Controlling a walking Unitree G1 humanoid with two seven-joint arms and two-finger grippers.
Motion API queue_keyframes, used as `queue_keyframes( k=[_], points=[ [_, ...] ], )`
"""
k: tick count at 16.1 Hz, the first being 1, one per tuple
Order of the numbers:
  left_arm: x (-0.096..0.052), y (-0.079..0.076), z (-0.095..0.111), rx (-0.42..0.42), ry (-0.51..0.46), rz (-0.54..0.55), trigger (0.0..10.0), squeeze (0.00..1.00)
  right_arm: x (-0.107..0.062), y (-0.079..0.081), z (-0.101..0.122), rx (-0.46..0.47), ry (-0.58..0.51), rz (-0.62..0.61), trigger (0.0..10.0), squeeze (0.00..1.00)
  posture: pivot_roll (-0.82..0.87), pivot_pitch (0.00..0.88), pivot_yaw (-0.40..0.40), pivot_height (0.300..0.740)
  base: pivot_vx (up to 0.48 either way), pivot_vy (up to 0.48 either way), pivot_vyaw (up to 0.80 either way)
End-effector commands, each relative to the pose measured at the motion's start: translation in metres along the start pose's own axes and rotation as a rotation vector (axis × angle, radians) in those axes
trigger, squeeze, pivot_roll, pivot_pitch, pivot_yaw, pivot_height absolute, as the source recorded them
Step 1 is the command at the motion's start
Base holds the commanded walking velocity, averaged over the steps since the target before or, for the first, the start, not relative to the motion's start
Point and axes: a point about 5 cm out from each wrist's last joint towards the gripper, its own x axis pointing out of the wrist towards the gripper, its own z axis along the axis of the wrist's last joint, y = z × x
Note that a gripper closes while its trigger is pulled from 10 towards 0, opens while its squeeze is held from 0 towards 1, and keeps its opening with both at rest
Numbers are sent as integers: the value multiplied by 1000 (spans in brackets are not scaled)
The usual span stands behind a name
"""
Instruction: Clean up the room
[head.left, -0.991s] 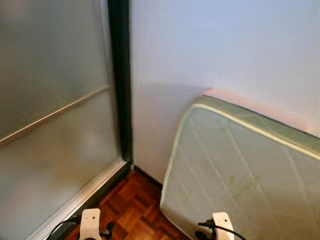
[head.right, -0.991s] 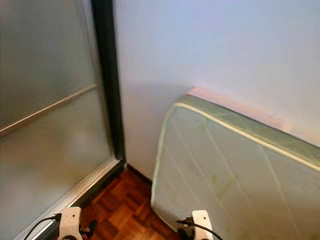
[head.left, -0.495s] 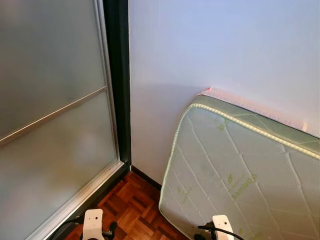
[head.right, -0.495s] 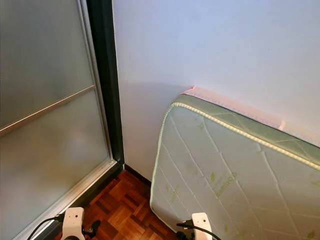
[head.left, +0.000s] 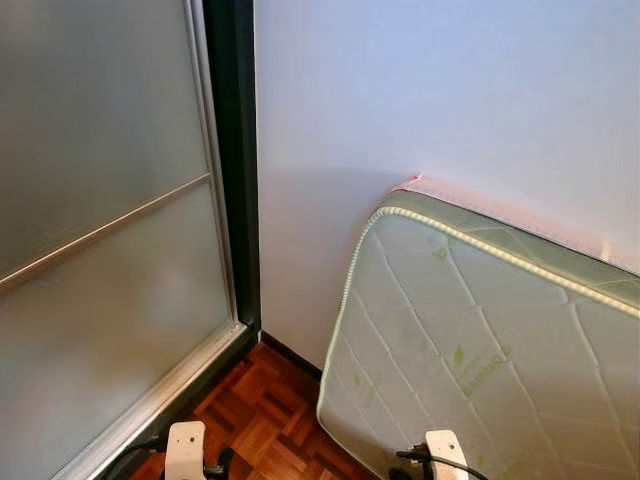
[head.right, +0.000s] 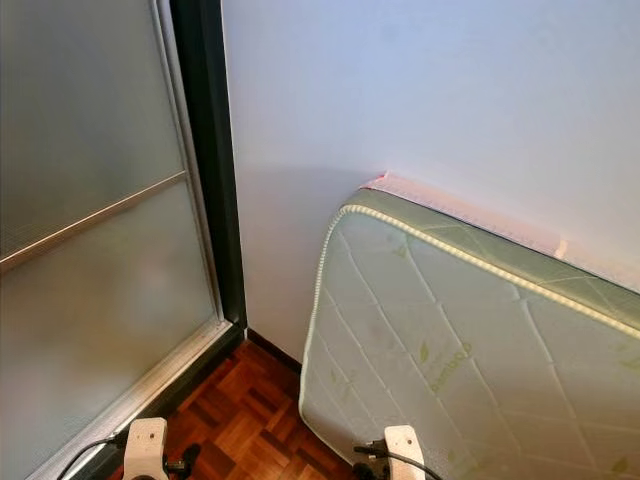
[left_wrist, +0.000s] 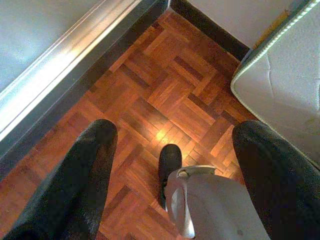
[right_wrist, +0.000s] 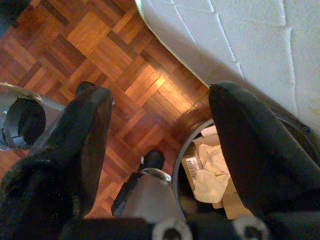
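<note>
Corner ahead: plain white wall (head.left: 420, 90) meeting a frosted-glass sliding door (head.left: 100, 200) with a dark upright frame and a silver bottom track.
Mattress: pale green quilted mattress (head.left: 480, 350) with leaf prints, stood on its edge and leaning against the white wall, right of the corner; lower edge down on the floor.
Floor: reddish-brown wooden parquet floor (left_wrist: 165, 95), laid in basket-weave blocks, glossy, with a bright glare spot.
Left gripper (left_wrist: 170, 150): hanging low above the parquet, near the door's silver track; two long black fingers (left_wrist: 90, 170) spread well apart, nothing between them; parquet and one of the robot's black feet with a grey leg seen through the gap.
Right gripper (right_wrist: 155, 130): hanging low beside the mattress's lower edge; black fingers (right_wrist: 250, 140) spread wide, holding nothing.
Bin: round dark-rimmed waste bin (right_wrist: 186, 145) standing on the parquet just beside the foot of the mattress, partly behind one finger of the right gripper in the right wrist view.
Rubbish: crumpled white paper (right_wrist: 210, 172) and brown cardboard scraps with a printed label, lying inside the bin.
Wrist mounts: two cream-white brackets (head.left: 184, 450) with black cables at the lower edge of the head views, one near the door track, one before the mattress.
</note>
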Motion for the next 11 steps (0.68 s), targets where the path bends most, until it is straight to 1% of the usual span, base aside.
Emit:
queue_keyframes(
  k=[1, 3, 8, 11],
  points=[
    [-4, 2, -12, 2, 42, 7, 10000, 0, 1, -2, 8, -18, -18, -12, 10000, 0, 184, 0, -124, 740, 0, 0, 800],
    [-5, 3, -13, 5, 50, 11, 10000, 0, 3, 3, 7, 2, -15, -11, 10000, 0, 183, 0, -123, 740, 0, 0, 800],
    [-7, 5, -19, 3, 76, 16, 10000, 0, 4, 7, 6, -4, -11, -6, 10000, 0, 185, 0, -125, 740, 0, 0, 800],
    [-6, 4, -18, 4, 69, 16, 10000, 0, 4, 9, 5, -2, -7, -4, 10000, 0, 186, 0, -125, 740, 0, 0, 800]
  ],
)
